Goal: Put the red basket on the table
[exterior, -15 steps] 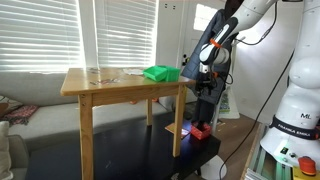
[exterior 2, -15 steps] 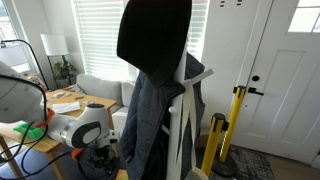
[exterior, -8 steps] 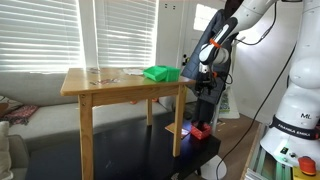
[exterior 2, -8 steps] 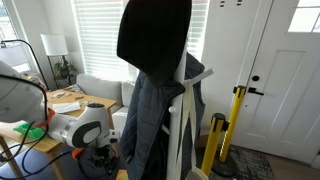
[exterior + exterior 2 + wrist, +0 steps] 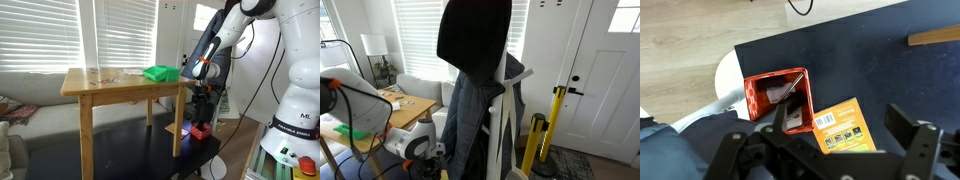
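Observation:
The red basket (image 5: pixel 778 98) sits on the low black platform (image 5: pixel 860 50), and holds a small white item. It also shows in an exterior view (image 5: pixel 200 131), below the table's right end. My gripper (image 5: pixel 840 121) is open and empty well above the platform. Its left finger is over the basket's near wall and its right finger is over bare platform. In an exterior view the gripper (image 5: pixel 205 108) hangs straight above the basket. The wooden table (image 5: pixel 110 86) stands beside it, with one leg (image 5: pixel 935 37) in the wrist view.
An orange printed packet (image 5: pixel 840 123) lies flat below my fingers, next to the red basket. A green basket (image 5: pixel 160 73) sits on the table top. A dark coat on a white stand (image 5: pixel 475 90) fills much of an exterior view. Wood floor borders the platform.
The arm has come down toward the red basket, so the gripper sits lower than before. The baskets and the packet have not moved.

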Available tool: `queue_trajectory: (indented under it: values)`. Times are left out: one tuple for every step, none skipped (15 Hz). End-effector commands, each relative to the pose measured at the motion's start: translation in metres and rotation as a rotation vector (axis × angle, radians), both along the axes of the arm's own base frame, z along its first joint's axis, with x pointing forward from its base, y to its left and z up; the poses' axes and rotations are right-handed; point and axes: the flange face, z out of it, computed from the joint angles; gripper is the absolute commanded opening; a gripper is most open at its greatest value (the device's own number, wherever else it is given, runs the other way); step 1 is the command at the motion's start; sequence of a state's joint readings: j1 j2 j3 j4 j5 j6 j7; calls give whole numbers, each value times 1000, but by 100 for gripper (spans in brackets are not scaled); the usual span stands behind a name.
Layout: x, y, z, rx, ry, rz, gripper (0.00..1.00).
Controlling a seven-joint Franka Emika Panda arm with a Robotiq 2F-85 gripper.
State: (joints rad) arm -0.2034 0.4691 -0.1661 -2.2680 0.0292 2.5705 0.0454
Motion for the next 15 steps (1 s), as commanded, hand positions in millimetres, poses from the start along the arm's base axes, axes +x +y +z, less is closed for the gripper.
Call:
queue_trajectory:
  values:
    - [16,-12,-56,22,-14,27,100]
    - [17,-14,-72,29,-11,45,100]
    - [19,-17,-87,32,-16,55,100]
    - [20,-20,-99,41,-20,71,100]
    - [23,-25,-111,57,-30,85,100]
    - [24,-28,-122,78,-43,108,100]
    - [25,-30,-131,102,-54,128,100]
    - [27,-33,-139,129,-64,138,100]
    - [27,-36,-146,154,-62,145,100]
    - [26,-36,-149,212,-60,143,100]
    - [19,-30,-140,132,-36,136,100]
    - [18,-33,-145,144,-38,134,100]
    - [16,-35,-145,142,-35,131,100]
    - [17,-35,-145,140,-35,132,100]
    - [18,-33,-145,140,-35,135,100]
